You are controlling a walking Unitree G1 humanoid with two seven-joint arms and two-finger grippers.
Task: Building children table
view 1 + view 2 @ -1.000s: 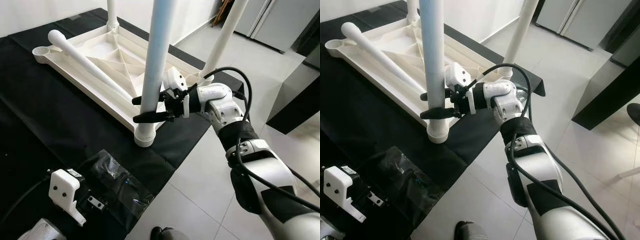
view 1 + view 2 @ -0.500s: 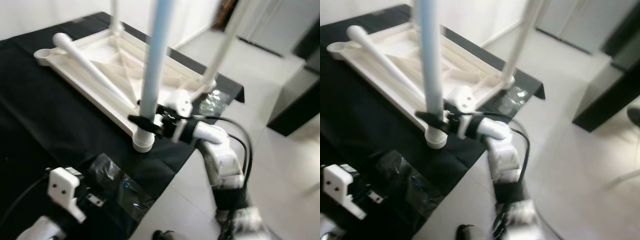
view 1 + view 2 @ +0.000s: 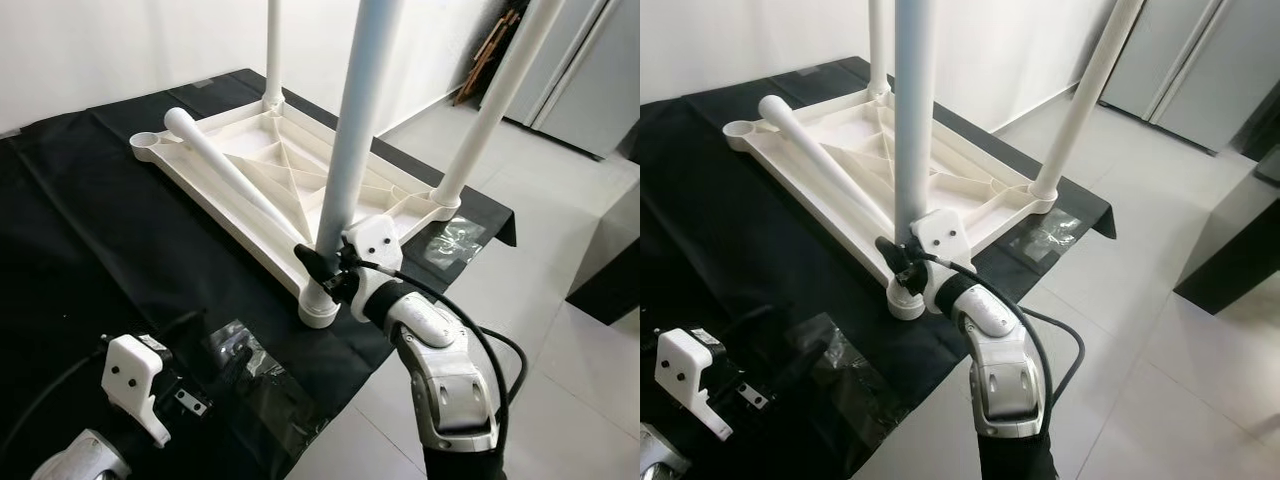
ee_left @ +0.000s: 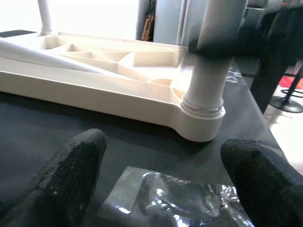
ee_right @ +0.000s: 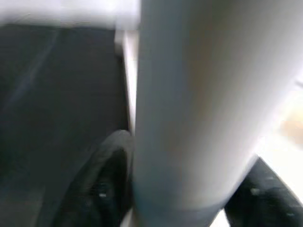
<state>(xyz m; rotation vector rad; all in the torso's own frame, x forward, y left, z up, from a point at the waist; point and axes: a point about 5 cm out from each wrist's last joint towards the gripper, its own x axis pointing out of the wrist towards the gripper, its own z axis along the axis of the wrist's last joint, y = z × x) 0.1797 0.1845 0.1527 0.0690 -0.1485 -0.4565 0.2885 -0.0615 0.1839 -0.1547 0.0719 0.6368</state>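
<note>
Tabletop: the white plastic tabletop [image 3: 250, 185] lies upside down on a black cloth [image 3: 90, 230], its ribbed underside facing up.
Cloth: it covers the surface and ends near the robot's right side, where pale floor tiles [image 3: 560, 300] begin.
Near leg: a white leg [image 3: 352, 140] stands upright in the corner socket [image 3: 318, 305] closest to the robot.
Other standing legs: one leg [image 3: 500, 100] rises from the corner to the right, another [image 3: 272, 50] from the far corner.
Loose leg: a fourth leg [image 3: 215, 165] lies slanted across the underside of the tabletop — its rounded end sits beside the empty socket [image 3: 145, 141] at the far left corner.
Right claw: the right claw [image 3: 322, 268] is at the base of the near leg, just above the socket, closed around the leg — the right wrist view has a black finger [image 5: 102, 189] on each side of the white tube.
Left claw: the left claw [image 4: 163, 189] is low over the cloth on the robot's side, fingers [image 4: 66, 179] spread wide apart and holding nothing; it points toward the near leg's socket.
Plastic bag: a clear crumpled bag [image 3: 255, 375] lies on the cloth between the left claw and the tabletop corner.
Second bag: another clear bag [image 3: 450, 235] lies on the cloth by the right corner leg.
</note>
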